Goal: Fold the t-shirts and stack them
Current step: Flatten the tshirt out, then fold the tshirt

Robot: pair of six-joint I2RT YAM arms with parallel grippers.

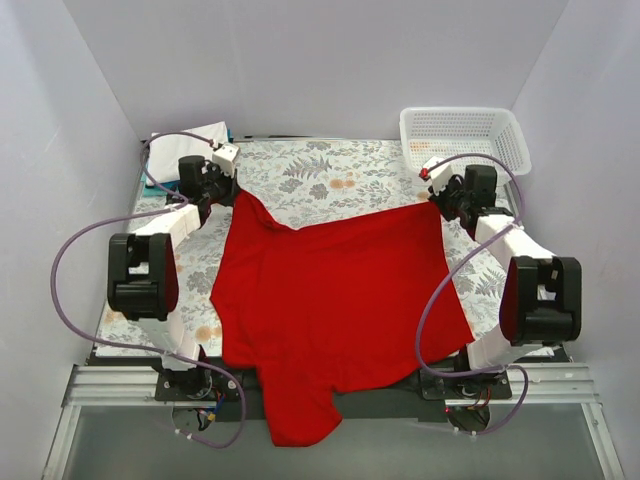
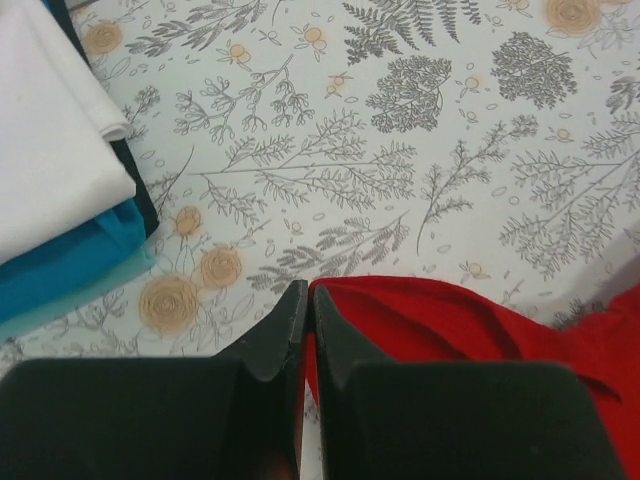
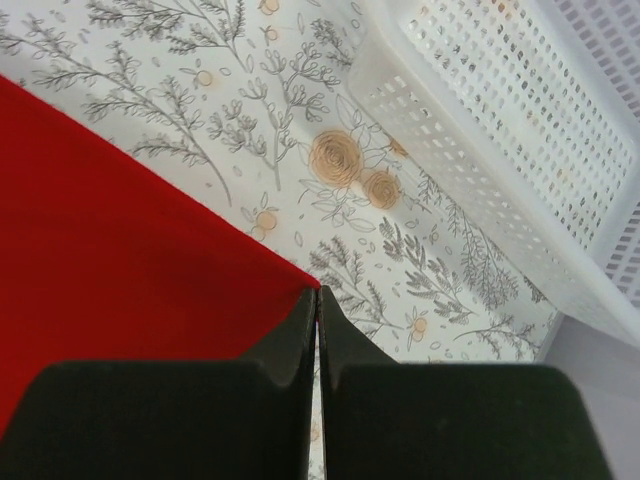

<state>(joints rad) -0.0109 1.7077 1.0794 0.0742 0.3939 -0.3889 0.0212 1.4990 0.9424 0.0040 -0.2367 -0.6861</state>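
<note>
Floral tablecloth [image 1: 330,175], bright red t-shirt [image 1: 330,300] spread flat, far-left corner pinched in closed left gripper [image 2: 308,292], far-right corner pinched in closed right gripper [image 3: 317,293]

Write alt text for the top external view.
A red t-shirt lies spread on the floral tablecloth, one sleeve hanging over the near edge, its far corners pinched by the left gripper and right gripper. A white mesh basket sits far right.
</note>
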